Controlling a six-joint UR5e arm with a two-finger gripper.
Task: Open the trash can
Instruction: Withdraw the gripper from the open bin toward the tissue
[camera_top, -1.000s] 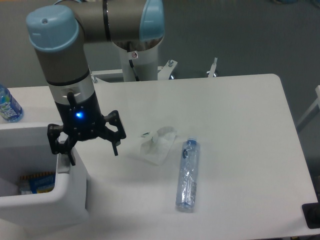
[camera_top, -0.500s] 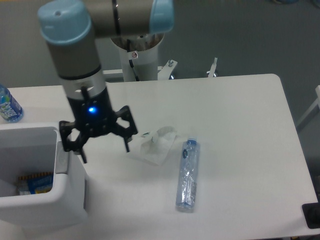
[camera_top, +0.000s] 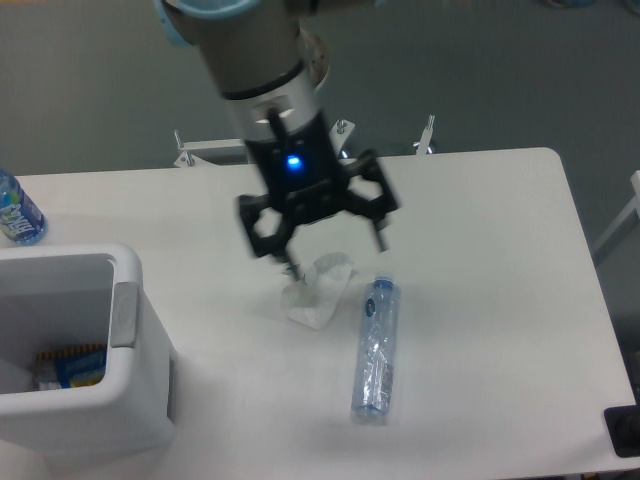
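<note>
White plastic trash can (camera_top: 80, 350) sits at the desk's (camera_top: 480, 260) front left corner, its top open. We judge it stiff, light and smooth, best worked by its grey tab (camera_top: 124, 314). Our gripper (camera_top: 318, 225) hangs mid-desk, fingers spread, holding nothing.

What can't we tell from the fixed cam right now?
- Trash can: left side cut off by the frame edge; most of its inside is out of sight, and the colourful item inside is too small to identify.
- Gripper: motion-blurred, and its fingertips overlap the crumpled tissue, so contact cannot be judged.
- Upright bottle: cut off by the left edge.
- Arm above the wrist: cropped by the top edge.
</note>
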